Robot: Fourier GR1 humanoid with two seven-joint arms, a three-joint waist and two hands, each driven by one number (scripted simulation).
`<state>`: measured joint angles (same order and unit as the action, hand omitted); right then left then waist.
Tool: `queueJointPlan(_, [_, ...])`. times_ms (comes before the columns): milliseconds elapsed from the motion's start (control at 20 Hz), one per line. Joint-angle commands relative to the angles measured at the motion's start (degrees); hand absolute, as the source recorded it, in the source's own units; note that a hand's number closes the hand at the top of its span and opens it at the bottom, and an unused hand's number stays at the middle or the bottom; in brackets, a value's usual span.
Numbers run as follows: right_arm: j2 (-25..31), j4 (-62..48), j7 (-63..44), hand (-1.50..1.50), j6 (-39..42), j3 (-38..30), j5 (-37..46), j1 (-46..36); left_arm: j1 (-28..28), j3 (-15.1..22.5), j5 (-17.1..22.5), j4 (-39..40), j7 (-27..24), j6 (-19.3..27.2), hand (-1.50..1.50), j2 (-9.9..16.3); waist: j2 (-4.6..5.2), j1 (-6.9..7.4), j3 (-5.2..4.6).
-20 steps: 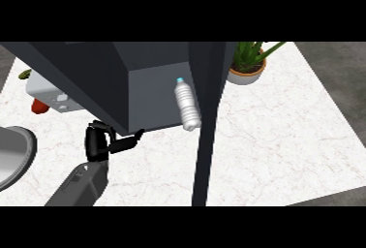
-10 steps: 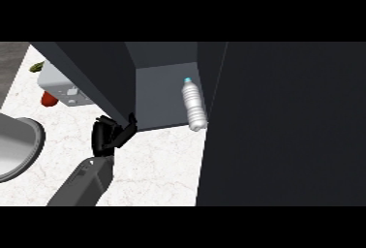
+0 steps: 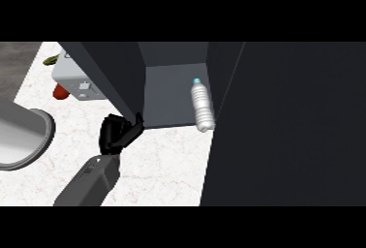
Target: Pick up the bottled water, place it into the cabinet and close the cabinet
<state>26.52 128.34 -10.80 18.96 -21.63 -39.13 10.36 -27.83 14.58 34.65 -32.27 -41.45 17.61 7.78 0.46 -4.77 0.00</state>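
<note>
The clear water bottle (image 3: 202,105) with a blue cap lies on the grey floor of the dark cabinet (image 3: 168,97), close to its right side. A wide dark door panel (image 3: 293,126) fills the right half of the head view, its edge just right of the bottle. My left hand (image 3: 118,133) is open, fingers up, touching the lower corner of the cabinet's left side wall. No right hand shows; the dark panel covers that side.
A grey cylinder sits at the left edge. A white box-shaped appliance (image 3: 79,82) stands to the left of the cabinet's left side wall, with a red item (image 3: 61,91) and a green item (image 3: 52,59) beside it. White marble counter (image 3: 164,164) lies in front.
The dark right panel has spread across the right of the view, hiding the potted plant and counter there. My left hand has risen to the left side wall's corner.
</note>
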Motion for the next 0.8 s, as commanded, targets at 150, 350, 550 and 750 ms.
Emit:
queueJointPlan(150, [0.72,2.98,-1.99,1.50,0.98,0.44,-2.26,1.50,-5.82,3.85,1.37,-7.74,-0.07,-11.42,1.50,-7.42,-0.86,1.53,-0.12])
queueJointPlan(350, [0.54,9.44,-4.54,1.50,1.13,1.01,-3.47,5.54,-0.41,4.89,1.70,-9.47,-0.90,-17.89,1.50,-6.66,-1.18,2.62,-0.11])
queueJointPlan(550, [-1.78,15.07,-5.32,1.50,0.25,1.55,-2.36,9.74,5.85,8.88,-0.49,-18.16,0.70,-18.74,-1.50,-3.99,-1.52,4.27,0.01])
queueJointPlan(750, [-2.59,16.92,-5.81,1.50,-1.04,1.17,-2.54,10.07,11.65,10.24,-0.14,-28.78,6.20,-19.58,-1.50,0.59,-1.27,4.85,0.02])
